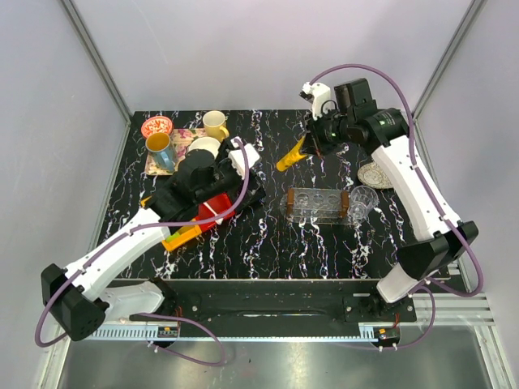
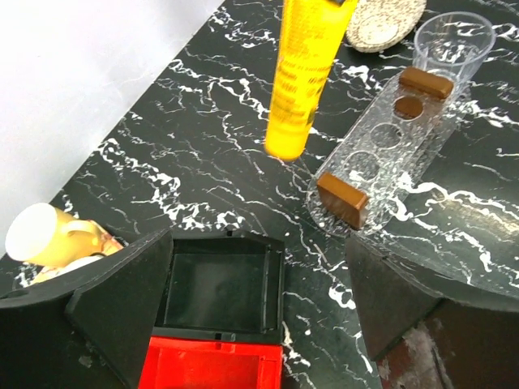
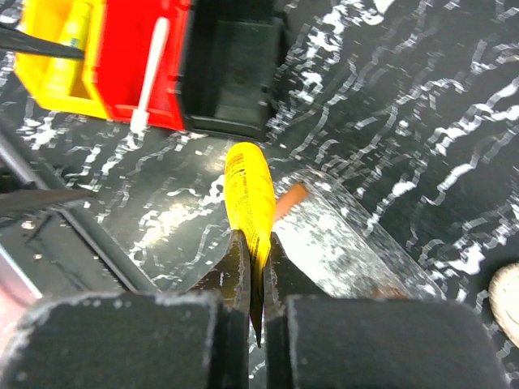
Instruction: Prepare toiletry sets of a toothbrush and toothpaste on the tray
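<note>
1. Right tool was pinching the orange-yellow toothpaste by its flat end, up off the tabletop, near the clear rack.
2. Left tool was spread wide over the black bin.
3. Toothbrush lay in the red bin.

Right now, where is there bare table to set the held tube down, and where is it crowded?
Bare: the near strip of table between the bins and the clear rack, and the back middle between the yellow mug and the right pincer. Crowded: left back corner, and around the glass and plate.
</note>
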Robot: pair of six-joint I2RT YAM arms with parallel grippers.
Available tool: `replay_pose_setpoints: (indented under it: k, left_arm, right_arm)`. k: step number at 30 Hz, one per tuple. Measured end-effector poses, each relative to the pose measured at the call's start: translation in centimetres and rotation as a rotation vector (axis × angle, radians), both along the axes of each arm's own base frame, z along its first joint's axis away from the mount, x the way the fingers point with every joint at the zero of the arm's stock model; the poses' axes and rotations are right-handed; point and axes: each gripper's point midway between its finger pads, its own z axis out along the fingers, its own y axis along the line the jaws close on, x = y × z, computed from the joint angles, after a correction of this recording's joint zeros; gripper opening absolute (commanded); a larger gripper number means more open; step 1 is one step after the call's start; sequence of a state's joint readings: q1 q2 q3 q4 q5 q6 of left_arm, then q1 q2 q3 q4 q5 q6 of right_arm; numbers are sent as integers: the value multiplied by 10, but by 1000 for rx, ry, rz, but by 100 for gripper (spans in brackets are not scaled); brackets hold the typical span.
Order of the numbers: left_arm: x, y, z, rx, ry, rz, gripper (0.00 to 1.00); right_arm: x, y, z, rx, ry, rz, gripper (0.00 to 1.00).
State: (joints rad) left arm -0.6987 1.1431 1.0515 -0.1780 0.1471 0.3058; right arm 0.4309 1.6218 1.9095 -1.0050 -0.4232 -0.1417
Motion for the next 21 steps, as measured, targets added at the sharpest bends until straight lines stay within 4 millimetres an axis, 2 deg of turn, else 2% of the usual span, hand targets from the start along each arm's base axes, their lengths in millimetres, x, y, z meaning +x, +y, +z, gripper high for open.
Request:
replay_pose_setpoints:
  k: [5,10,15,21]
  left_arm:
    - [0,14,-1,45,-34,25,93]
    - [-2,32,-25,122,-24,46,94]
    - [2,54,-56,186,24,87,95]
    - [6,76,-68,205,51,138,95]
  right_arm:
    - [6,-26,-6,-126,-31,-84,0]
    - [4,-44,-13,-225,-12,-119,0]
    - [5,-50,-35,-296,50,-119,0]
    - [9,-51,-63,-355,128,-112,0]
